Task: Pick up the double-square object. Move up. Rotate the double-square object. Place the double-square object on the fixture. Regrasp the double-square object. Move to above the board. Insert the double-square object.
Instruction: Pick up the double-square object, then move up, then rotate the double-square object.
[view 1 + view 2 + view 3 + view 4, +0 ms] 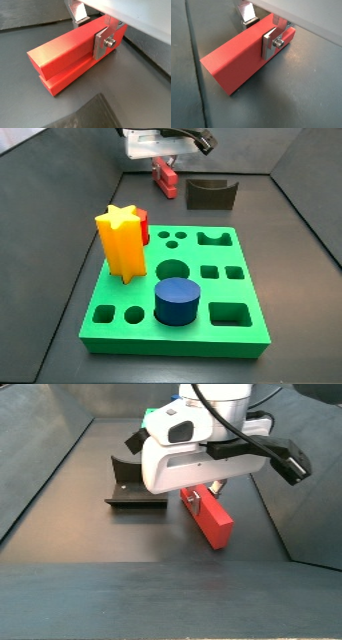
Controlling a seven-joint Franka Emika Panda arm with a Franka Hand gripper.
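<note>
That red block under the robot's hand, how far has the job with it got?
Just starting. The gripper is down at the double-square object, its fingers astride one end; the block seems to lie on the floor. Left: lifting, turning, resting on the fixture, regrasping, insertion into the board.

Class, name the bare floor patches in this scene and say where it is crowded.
Bare floor lies before the board and along its right side. Crowded: the back, where the tool grips the double-square object beside the fixture.
</note>
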